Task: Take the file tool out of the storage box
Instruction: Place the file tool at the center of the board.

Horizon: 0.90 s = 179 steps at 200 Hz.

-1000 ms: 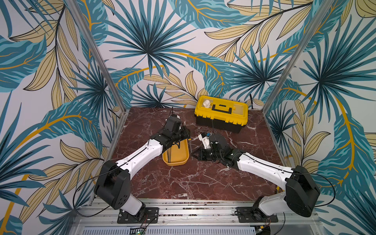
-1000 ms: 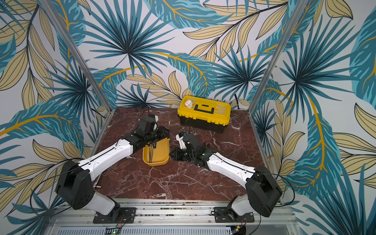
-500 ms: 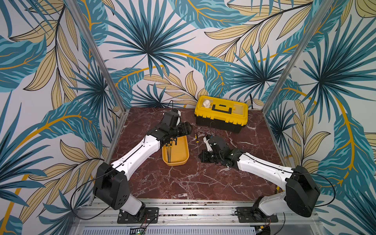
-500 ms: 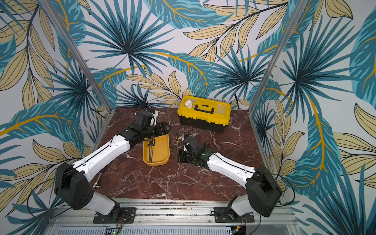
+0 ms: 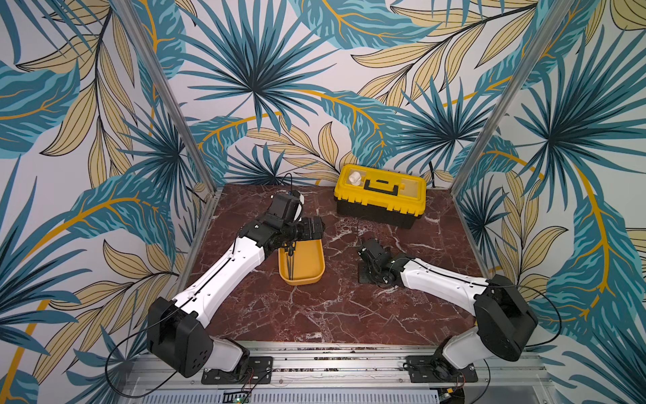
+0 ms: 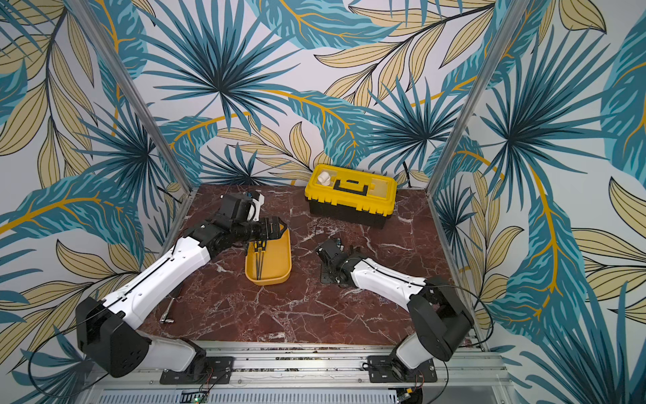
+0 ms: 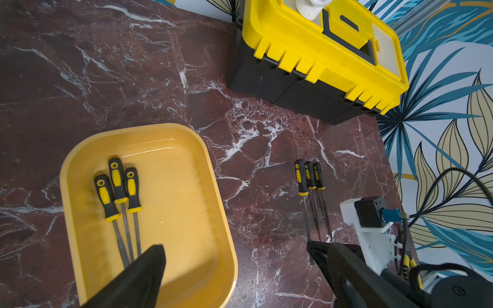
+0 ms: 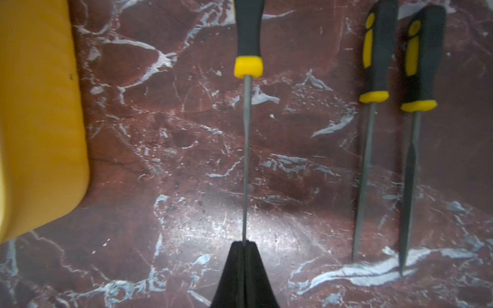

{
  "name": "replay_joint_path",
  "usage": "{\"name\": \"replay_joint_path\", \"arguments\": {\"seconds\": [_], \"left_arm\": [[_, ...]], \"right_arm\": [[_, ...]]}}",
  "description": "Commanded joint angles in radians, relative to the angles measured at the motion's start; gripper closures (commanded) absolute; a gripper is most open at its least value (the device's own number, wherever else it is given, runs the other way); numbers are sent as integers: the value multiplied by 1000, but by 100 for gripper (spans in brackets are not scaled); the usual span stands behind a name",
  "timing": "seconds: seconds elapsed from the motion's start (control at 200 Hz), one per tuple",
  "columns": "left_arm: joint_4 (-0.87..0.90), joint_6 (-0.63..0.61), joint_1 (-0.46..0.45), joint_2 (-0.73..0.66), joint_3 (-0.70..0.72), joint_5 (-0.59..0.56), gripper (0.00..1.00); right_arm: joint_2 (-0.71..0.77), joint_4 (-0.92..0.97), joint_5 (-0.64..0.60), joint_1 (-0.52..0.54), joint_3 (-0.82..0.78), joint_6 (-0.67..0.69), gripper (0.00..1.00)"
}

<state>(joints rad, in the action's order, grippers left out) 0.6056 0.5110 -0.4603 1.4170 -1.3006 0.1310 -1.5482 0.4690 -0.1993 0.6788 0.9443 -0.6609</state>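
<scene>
right gripper carrying one file out, left gripper spread over the storage box

my right gripper (image 8: 244,244) is clamped on the thin metal shank of a file tool (image 8: 246,160), near its tip, handle pointing away. it's outside the storage box (image 7: 181,202) and over the counter (image 8: 173,133); i can't tell if it touches down. it runs parallel to two files (image 8: 376,53) already lying side by side on the counter, so i judge it's lined up to join that row. my left gripper (image 7: 232,250) stands wide open and empty, one finger over the box and one out past its rim. three more files (image 7: 117,184) lie bunched in the box, handles towards the black and yellow toolbox (image 7: 306,53), shanks towards that gripper, which makes pinching a shank the easy way in.
</scene>
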Motion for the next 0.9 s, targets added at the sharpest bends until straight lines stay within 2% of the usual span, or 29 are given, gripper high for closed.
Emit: {"name": "replay_joint_path", "arguments": {"seconds": [0.0, 0.346, 0.891], "left_arm": [[35, -37, 9, -24, 14, -15, 0], [45, -55, 9, -22, 14, -27, 0], [56, -61, 11, -10, 24, -68, 0]], "right_arm": [[-22, 49, -57, -19, -12, 13, 100], [-45, 53, -54, -79, -47, 44, 100], [-110, 46, -42, -112, -48, 96, 100]]}}
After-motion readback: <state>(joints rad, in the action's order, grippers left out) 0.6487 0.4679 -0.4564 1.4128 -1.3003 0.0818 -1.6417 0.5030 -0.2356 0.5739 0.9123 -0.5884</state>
